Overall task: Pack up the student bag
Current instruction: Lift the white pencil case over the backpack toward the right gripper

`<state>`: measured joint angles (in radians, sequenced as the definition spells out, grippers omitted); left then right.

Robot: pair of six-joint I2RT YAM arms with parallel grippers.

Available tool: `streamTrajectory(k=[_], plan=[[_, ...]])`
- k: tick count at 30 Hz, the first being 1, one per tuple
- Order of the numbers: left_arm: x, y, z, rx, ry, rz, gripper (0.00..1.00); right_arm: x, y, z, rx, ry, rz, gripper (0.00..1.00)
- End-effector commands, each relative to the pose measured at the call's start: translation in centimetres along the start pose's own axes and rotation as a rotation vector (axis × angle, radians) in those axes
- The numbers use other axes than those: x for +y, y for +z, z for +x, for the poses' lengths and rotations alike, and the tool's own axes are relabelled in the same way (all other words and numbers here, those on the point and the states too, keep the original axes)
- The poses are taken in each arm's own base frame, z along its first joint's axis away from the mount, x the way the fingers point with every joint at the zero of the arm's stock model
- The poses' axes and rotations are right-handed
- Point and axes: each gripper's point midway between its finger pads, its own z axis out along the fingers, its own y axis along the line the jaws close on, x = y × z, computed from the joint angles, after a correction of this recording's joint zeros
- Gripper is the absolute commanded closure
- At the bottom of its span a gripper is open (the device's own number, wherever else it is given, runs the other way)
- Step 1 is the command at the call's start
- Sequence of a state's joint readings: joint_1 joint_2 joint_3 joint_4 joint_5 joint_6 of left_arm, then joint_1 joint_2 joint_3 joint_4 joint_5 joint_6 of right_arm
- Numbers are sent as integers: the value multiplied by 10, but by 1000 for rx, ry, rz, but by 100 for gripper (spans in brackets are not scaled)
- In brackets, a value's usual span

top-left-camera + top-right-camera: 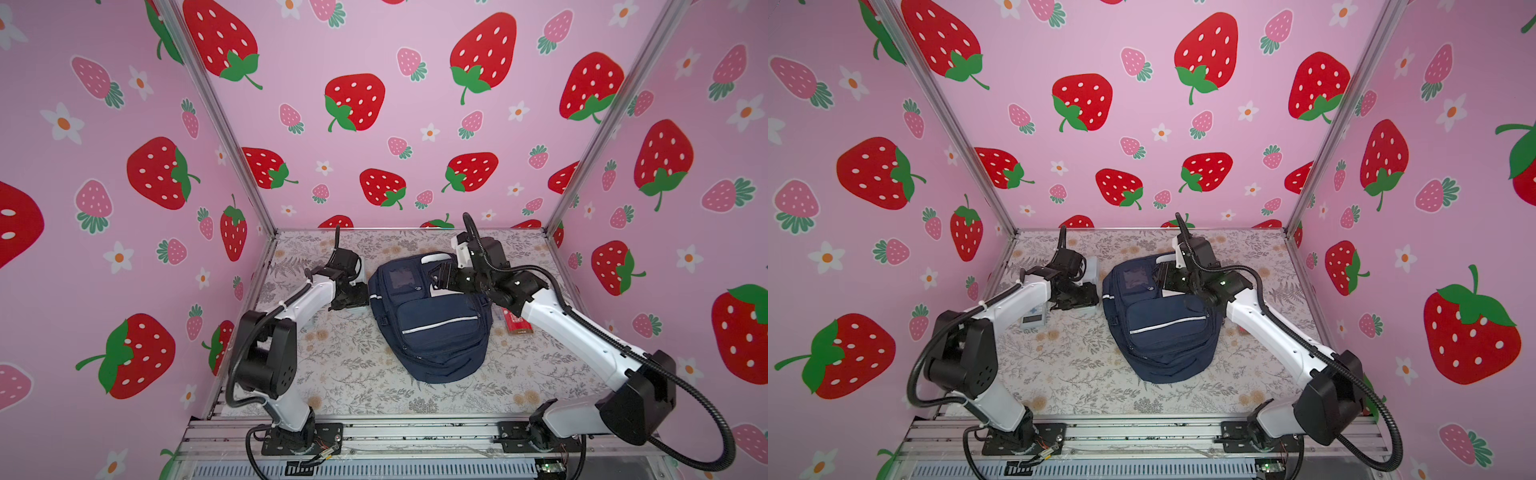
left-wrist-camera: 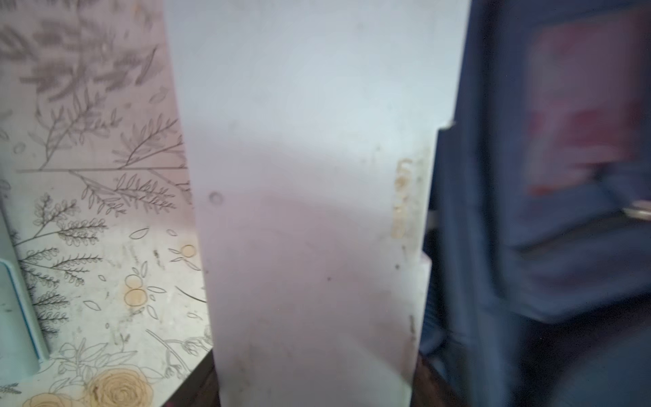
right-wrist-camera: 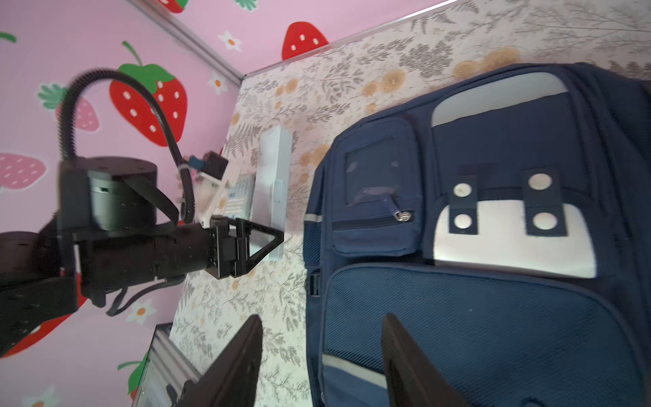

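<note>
The table [image 1: 353, 374] has a pale covering printed with grey leaves and tan flowers. 3 things lie on it: the navy student bag [image 1: 432, 328] near the middle, a small grey calculator-like device [image 1: 1032, 318] further left, and a red packet [image 1: 517, 323], partly hidden, near the bag's right. My left gripper holds up a white box just beside the bag's left.
</note>
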<state>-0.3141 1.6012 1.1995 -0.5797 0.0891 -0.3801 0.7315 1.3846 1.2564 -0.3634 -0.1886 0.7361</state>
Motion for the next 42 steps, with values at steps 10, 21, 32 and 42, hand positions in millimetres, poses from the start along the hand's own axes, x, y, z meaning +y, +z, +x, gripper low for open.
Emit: streamTrajectory(k=[10, 21, 32, 42], plan=[[-144, -100, 44, -197, 182, 452, 83, 70, -20, 16, -43, -84, -154, 35], [-172, -115, 42, -218, 157, 569, 84, 47, -9, 10, -4, -108, -29, 35], [-184, -112, 47, -204, 167, 605, 84, 41, 7, 32, 61, -78, -60, 45], [-191, -111, 54, -198, 208, 628, 64, 35, 1, 28, 37, -59, -55, 66]])
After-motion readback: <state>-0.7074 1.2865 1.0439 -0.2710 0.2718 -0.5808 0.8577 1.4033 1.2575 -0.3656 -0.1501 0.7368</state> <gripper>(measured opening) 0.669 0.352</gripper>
